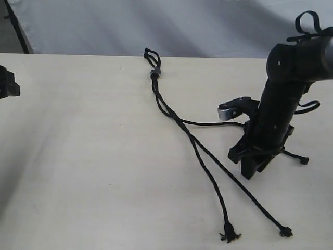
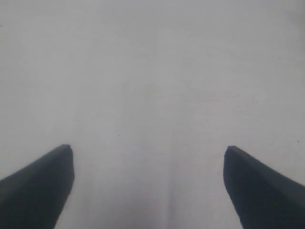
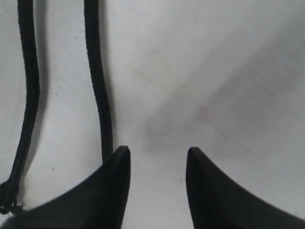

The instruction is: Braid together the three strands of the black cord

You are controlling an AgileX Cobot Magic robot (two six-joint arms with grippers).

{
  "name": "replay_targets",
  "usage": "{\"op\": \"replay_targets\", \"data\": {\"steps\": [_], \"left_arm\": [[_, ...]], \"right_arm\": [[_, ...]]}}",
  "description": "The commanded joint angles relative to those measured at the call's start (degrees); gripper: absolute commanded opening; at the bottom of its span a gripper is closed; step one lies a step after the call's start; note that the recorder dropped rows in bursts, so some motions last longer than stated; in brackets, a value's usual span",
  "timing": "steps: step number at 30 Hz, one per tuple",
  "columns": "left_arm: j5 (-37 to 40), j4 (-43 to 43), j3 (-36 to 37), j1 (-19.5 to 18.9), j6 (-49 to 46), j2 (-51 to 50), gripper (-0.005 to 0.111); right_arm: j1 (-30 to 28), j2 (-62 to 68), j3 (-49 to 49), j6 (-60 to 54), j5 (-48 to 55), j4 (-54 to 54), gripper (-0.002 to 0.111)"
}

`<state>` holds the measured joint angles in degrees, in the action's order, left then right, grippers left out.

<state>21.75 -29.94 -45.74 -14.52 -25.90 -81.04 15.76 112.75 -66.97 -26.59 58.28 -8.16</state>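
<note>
**Tabletop with the black cord (image 1: 154, 86) laid out unbraided.** The grey band (image 1: 154, 72) that joins the three strands (image 1: 165, 105) lies near the far edge of the table (image 1: 78, 172). The short loops (image 1: 151, 56) sit just beyond the band, toward the pale backdrop (image 1: 156, 23). From the band the strands run together toward the near right, then part. Two go on side by side to a frayed tip (image 1: 229, 235) and a knotted tip (image 1: 285, 232), both far from the band at the near edge. The third strand (image 1: 213, 123) turns off to the right. The right arm (image 1: 283, 94) stands across this strand and hides its middle — only its end (image 1: 302, 159) is visible, on the side of the arm away from the band. The right gripper (image 1: 250, 165) points down at the table well to the right of the band. In its wrist view the jaws stand partly apart with bare table between them, gripping nothing. There one strand (image 3: 97, 90) runs up to the outer side of one finger (image 3: 116, 181) and is lost behind it, while a second strand (image 3: 27, 95) lies apart beside it. The left gripper (image 1: 8, 83) sits far to the left of the band, well apart from the cord — its wrist view shows the jaws spread wide over bare table.
</note>
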Motion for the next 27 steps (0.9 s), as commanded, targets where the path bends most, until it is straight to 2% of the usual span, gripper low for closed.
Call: {"op": "replay_targets", "data": {"steps": [1,10,17,20,21,22,23,27], "left_arm": [[-0.50,-0.70,0.05,-0.07,-0.16,0.35,0.080],[-0.19,-0.70,0.05,-0.07,-0.16,0.35,0.080],[0.74,-0.70,0.05,-0.07,-0.62,0.35,0.080],[0.74,-0.93,0.05,-0.07,-0.72,0.35,0.080],[0.74,-0.93,0.05,-0.07,-0.72,0.35,0.080],[0.74,-0.93,0.05,-0.07,-0.72,0.35,0.080],[0.74,-0.93,0.05,-0.07,-0.72,0.35,0.080],[0.74,-0.93,0.05,-0.07,-0.72,0.35,0.080]], "right_arm": [[1.50,-2.49,5.47,-0.11,-5.31,-1.17,0.037],[8.72,-4.82,10.35,2.48,-10.34,-0.27,0.037],[9.04,-4.47,14.30,8.35,-16.47,6.03,0.037],[9.04,-4.47,15.71,9.01,-19.14,6.70,0.027],[9.04,-4.47,15.71,9.01,-19.14,6.70,0.021],[9.04,-4.47,15.71,9.01,-19.04,7.05,0.008],[9.04,-4.59,15.71,9.01,-19.04,7.21,0.000],[9.04,-6.10,11.45,9.48,-10.54,6.40,0.000]]}}
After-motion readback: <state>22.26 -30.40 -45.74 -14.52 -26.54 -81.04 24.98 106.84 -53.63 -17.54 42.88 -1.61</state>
